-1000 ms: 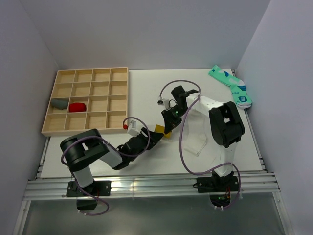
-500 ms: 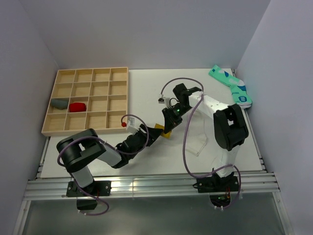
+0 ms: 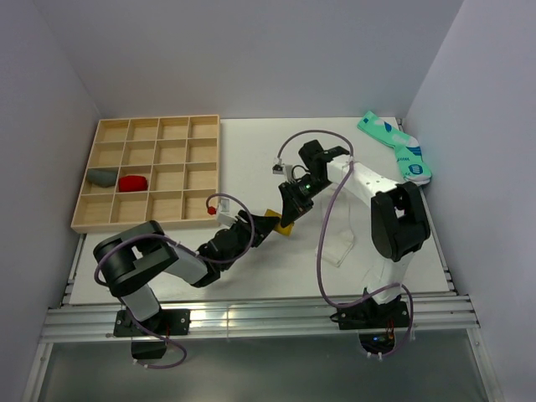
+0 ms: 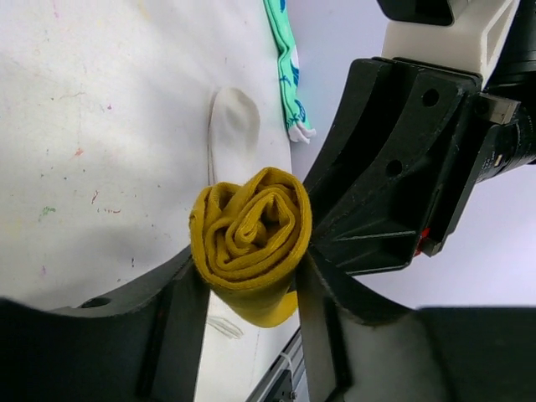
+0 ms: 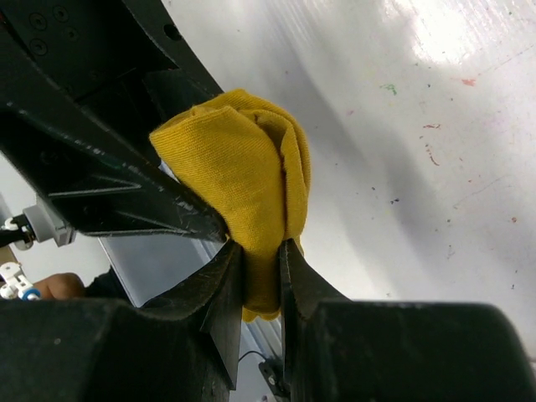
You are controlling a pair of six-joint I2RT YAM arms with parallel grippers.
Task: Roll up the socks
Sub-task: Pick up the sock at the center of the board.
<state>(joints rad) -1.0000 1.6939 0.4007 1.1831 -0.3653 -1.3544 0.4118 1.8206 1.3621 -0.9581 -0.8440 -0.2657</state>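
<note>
- The mustard sock (image 3: 277, 223) is wound into a tight roll, and both arms meet right at it, up above the white counter (image 3: 251, 151).
- The left gripper (image 3: 266, 224) comes at the roll from the near-left. Its wrist view shows what the top view can't: the spiral end of the roll, layers curled like a cinnamon bun, wedged between the two black fingers (image 4: 180, 335). So the left fingers are closed around the roll, one on each side.
- The right gripper (image 3: 289, 213) reaches in from the far side of the roll. Its own camera shows the fingers (image 5: 226, 293) squeezed down to a thin slot, with a fold of the yellow fabric pinched in it.
- Only the right wrist view shows the smooth outer side of the roll. The left arm's dark finger lies right against it.
- From overhead the roll is just a small yellow patch between the black parts. It doesn't touch the counter.
- The white sock (image 3: 339, 241) lies flat to the right of the roll, hard to make out against the counter.
- Only the top view catches these: the wooden tray (image 3: 146, 120) is off to the roll's left with a grey bundle (image 3: 103, 177) and a red bundle (image 3: 132, 182) in neighbouring cells.
- The teal socks (image 3: 398, 146) are well away, at the roll's far right.
</note>
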